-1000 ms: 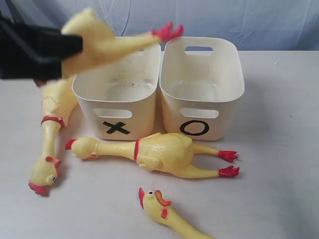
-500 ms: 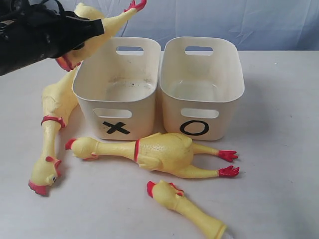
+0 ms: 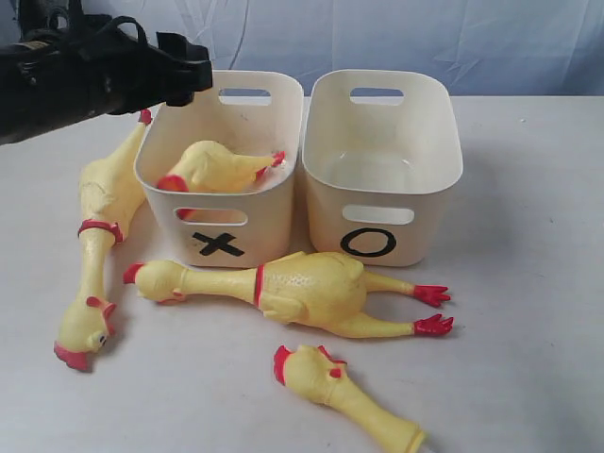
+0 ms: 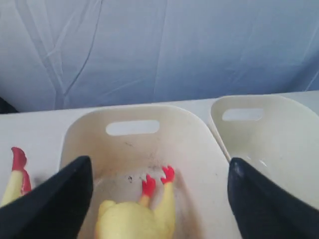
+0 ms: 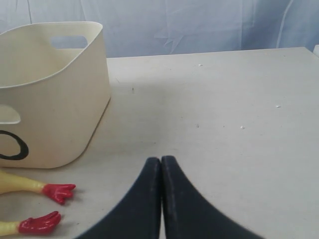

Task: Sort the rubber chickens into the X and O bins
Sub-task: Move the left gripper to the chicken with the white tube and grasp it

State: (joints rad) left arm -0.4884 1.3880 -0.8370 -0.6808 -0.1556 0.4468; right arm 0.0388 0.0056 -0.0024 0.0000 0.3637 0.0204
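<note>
A small yellow rubber chicken (image 3: 215,166) lies inside the X bin (image 3: 225,226), also seen in the left wrist view as chicken (image 4: 137,219) with red feet up. My left gripper (image 3: 189,80) hovers open above that bin's left rim, empty. The O bin (image 3: 382,222) stands beside it. A large chicken (image 3: 302,288) lies in front of both bins. A long one (image 3: 94,236) lies left of the X bin. A chicken headpiece (image 3: 330,377) lies at the front. My right gripper (image 5: 160,160) is shut, empty, near the large chicken's feet (image 5: 47,206).
The two bins touch side by side at the table's middle. A blue-grey cloth backdrop (image 3: 425,38) hangs behind the table. Bare tabletop (image 3: 528,283) stretches right of the O bin (image 5: 50,99).
The left gripper let go of the small chicken, which dropped into the X bin. The headpiece at the front rolled slightly.
</note>
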